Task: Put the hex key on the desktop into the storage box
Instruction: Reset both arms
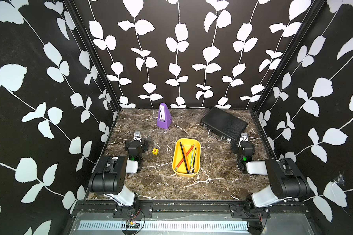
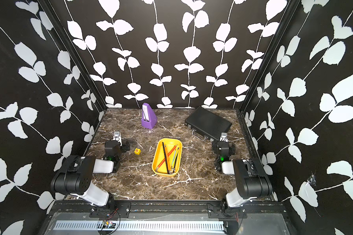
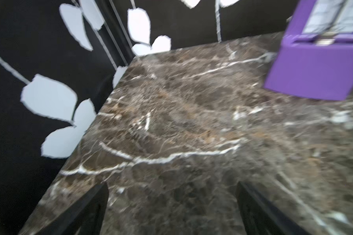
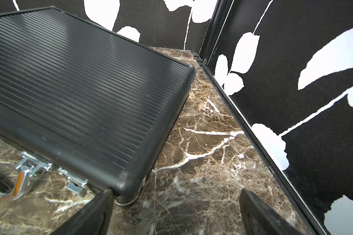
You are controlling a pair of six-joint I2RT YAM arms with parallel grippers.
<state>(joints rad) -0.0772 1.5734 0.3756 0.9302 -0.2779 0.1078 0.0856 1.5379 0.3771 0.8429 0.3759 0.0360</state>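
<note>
The hex keys [image 1: 186, 160] lie together inside the yellow storage box [image 1: 174, 160], in a loose bundle along its length. The longest one is black [image 1: 182, 150], and an orange one [image 1: 180, 162] crosses it; thinner yellow, blue and dark ones lie beside them. Both top views show the box standing near the middle of the brown marble tabletop [image 1: 161, 183], between the two arms.

To the left of the box, apart from it, sits a small yellow die [image 1: 155, 151] with a red 6 on top. Further back a purple metronome [image 1: 163, 117] stands upright. At the back right lies a black ribbed briefcase [image 1: 223, 123], closed and flat, with its metal handle toward the front.

The left hand [image 3: 171, 213] is open, holds nothing, and has only bare tabletop between its fingers; this view is blurred. The right hand [image 4: 175, 215] is open wide and also empty. The near corner of the briefcase is just beside one of its fingers [image 4: 90, 215]; whether they touch, I cannot tell.
</note>
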